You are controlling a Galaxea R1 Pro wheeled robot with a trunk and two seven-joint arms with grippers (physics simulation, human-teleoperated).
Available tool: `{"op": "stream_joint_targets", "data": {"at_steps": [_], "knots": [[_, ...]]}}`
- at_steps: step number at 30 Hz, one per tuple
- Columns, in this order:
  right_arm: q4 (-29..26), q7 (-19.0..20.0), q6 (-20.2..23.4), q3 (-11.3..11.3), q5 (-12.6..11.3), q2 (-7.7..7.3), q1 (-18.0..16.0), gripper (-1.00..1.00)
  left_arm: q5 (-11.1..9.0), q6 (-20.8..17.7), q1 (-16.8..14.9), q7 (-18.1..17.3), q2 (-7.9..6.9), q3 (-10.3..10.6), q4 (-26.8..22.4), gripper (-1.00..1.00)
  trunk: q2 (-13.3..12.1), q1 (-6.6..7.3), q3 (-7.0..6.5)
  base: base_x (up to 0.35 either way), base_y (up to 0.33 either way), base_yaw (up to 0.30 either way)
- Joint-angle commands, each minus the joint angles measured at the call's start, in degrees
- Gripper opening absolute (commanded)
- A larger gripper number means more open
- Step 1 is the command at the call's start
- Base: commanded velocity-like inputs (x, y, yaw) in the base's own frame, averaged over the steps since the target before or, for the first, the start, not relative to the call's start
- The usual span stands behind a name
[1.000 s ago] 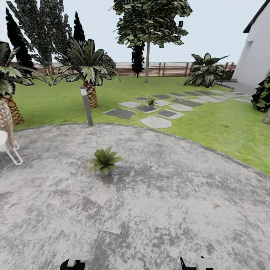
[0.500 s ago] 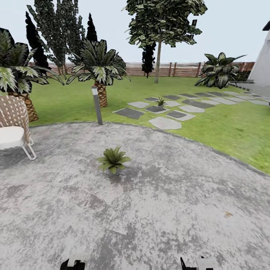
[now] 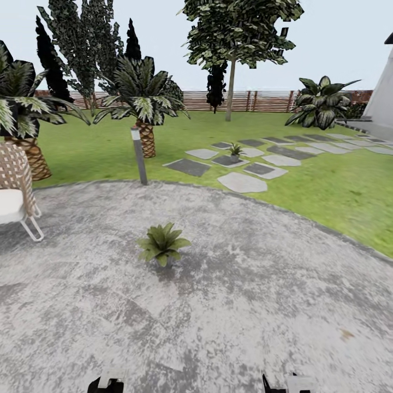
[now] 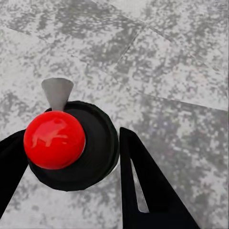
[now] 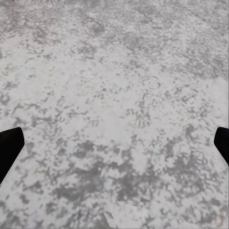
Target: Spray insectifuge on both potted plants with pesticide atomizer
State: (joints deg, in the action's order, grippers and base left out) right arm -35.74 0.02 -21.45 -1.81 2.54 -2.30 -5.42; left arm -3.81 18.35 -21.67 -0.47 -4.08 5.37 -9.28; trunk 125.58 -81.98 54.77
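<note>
One potted plant [image 3: 162, 244], a green rosette in a small pale pot, stands on the round grey patio [image 3: 245, 305] ahead of me, slightly left. The other potted plant [image 3: 235, 149] sits far off among the stepping stones on the lawn. The pesticide atomizer is in the left wrist view. My left gripper [image 3: 112, 382] and right gripper [image 3: 286, 383] peek in at the bottom edge. In the left wrist view the left gripper [image 4: 71, 136] has its dark fingers apart over the paving, with the atomizer's black round part topped by a red dome [image 4: 55, 139] seen between them. The right gripper [image 5: 118, 133] is wide open above bare paving.
A wicker chair [image 3: 13, 196] stands at the patio's left edge and a short lamp post [image 3: 139, 155] at its far rim. Palms [image 3: 143, 109] and trees line the lawn before a slatted fence [image 3: 262, 101]. Stepping stones [image 3: 243, 183] lead right toward a white wall [image 3: 382, 103].
The whole picture has shifted, so the camera moved: the near potted plant now sits lower and closer. Both grippers keep their places at the bottom edge.
</note>
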Motion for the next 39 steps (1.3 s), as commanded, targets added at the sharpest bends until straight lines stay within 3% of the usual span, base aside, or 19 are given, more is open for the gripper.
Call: {"op": "stream_joint_targets", "data": {"at_steps": [1,15,34,39], "knots": [[0.0,0.0,-0.2,-0.1,0.3,0.02,0.0,1.0,-0.4,0.2,0.0,-0.1,-0.02,0.4,0.0,-1.0,0.0,-0.03,0.05,0.338,0.0,0.0],[0.0,0.0,-0.2,-0.1,0.3,0.02,0.0,1.0,-0.4,0.2,0.0,0.0,-0.04,0.4,0.0,-1.0,0.0,-0.03,0.05,0.324,0.054,0.176],[0.0,0.1,-0.2,-0.1,0.2,0.09,0.0,1.0,-0.4,0.2,0.0,-0.1,0.04,0.5,0.0,-1.0,0.0,-0.03,0.05,0.292,0.157,0.005],[0.0,0.1,-0.2,-0.1,0.2,0.11,0.0,1.0,-0.4,0.2,0.0,0.0,0.04,0.4,0.0,-1.0,0.0,-0.03,0.05,0.035,0.002,0.0]]}}
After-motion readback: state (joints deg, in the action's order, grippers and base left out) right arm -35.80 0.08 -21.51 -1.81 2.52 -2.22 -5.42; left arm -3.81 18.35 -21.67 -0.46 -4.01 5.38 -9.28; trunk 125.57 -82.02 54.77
